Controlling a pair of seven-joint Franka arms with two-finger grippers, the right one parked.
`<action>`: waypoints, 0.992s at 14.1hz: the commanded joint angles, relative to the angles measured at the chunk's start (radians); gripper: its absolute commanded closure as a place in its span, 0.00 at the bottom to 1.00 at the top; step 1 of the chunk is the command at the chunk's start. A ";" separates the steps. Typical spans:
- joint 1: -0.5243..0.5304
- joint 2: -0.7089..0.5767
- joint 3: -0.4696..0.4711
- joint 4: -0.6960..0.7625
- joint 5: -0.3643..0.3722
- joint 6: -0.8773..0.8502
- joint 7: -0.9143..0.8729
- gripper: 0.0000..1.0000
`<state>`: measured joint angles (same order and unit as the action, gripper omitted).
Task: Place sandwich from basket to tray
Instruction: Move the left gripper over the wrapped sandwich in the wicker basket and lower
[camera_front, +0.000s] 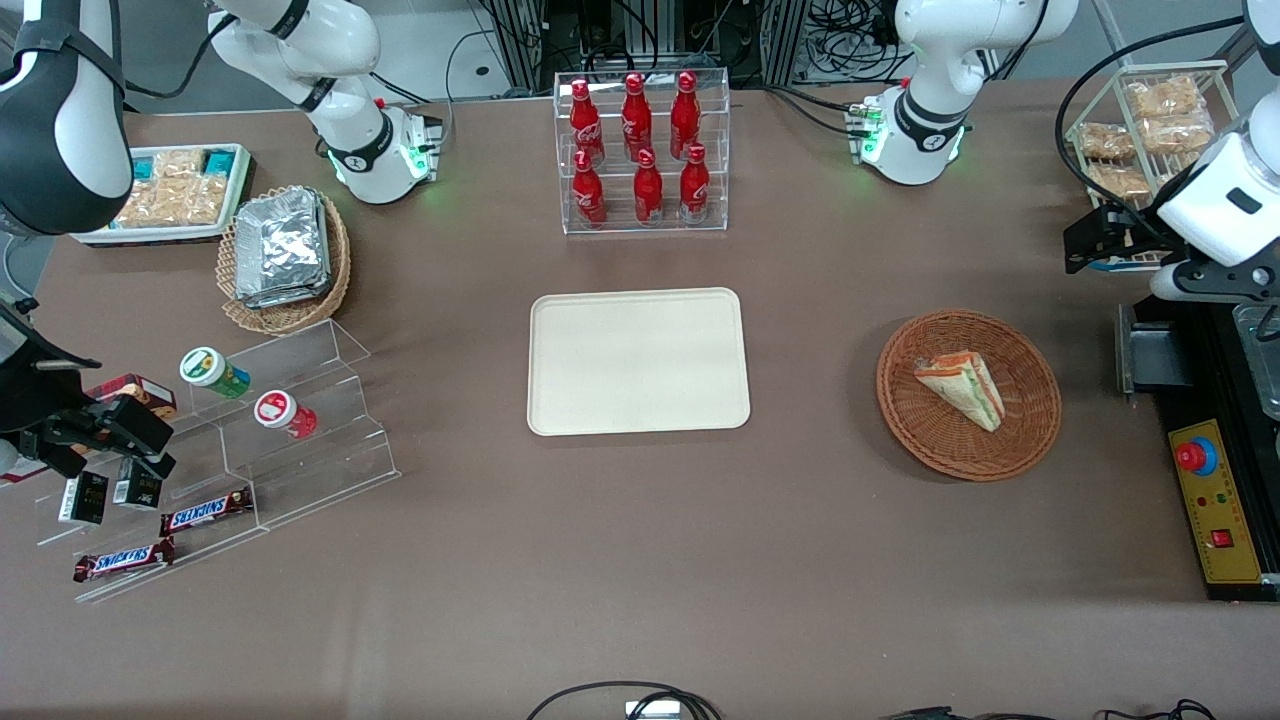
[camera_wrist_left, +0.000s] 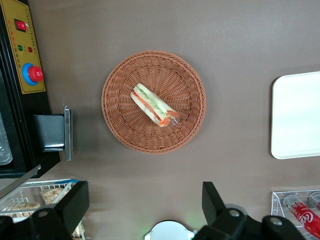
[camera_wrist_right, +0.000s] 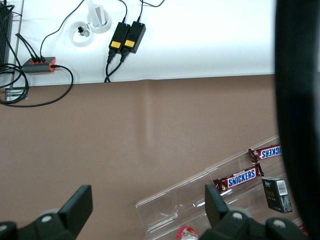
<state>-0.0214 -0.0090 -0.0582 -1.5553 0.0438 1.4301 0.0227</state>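
The sandwich (camera_front: 962, 388) (camera_wrist_left: 154, 104), a wrapped wedge with green and orange-red layers, lies in the round reddish-brown basket (camera_front: 968, 455) (camera_wrist_left: 125, 135). The cream tray (camera_front: 638, 360) (camera_wrist_left: 297, 115) rests flat mid-table with nothing on it, beside the basket toward the parked arm's end. My gripper (camera_front: 1088, 245) (camera_wrist_left: 145, 202) hangs high above the table toward the working arm's end, a little farther from the front camera than the basket. Its fingers (camera_wrist_left: 75, 200) stand wide open and hold nothing.
A clear rack of red bottles (camera_front: 640, 150) stands farther back than the tray. A control box with a red button (camera_front: 1215, 500) and a wire rack of snack packets (camera_front: 1150, 125) sit near the working arm. A foil-packet basket (camera_front: 285, 250) and an acrylic stand (camera_front: 300, 420) lie toward the parked arm's end.
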 joint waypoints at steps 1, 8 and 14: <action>0.009 -0.006 -0.006 -0.009 0.008 0.007 0.014 0.00; 0.011 0.043 0.014 -0.108 0.024 0.145 -0.021 0.00; 0.009 0.024 0.018 -0.411 0.025 0.464 -0.314 0.00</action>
<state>-0.0105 0.0561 -0.0382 -1.8744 0.0567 1.8238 -0.2023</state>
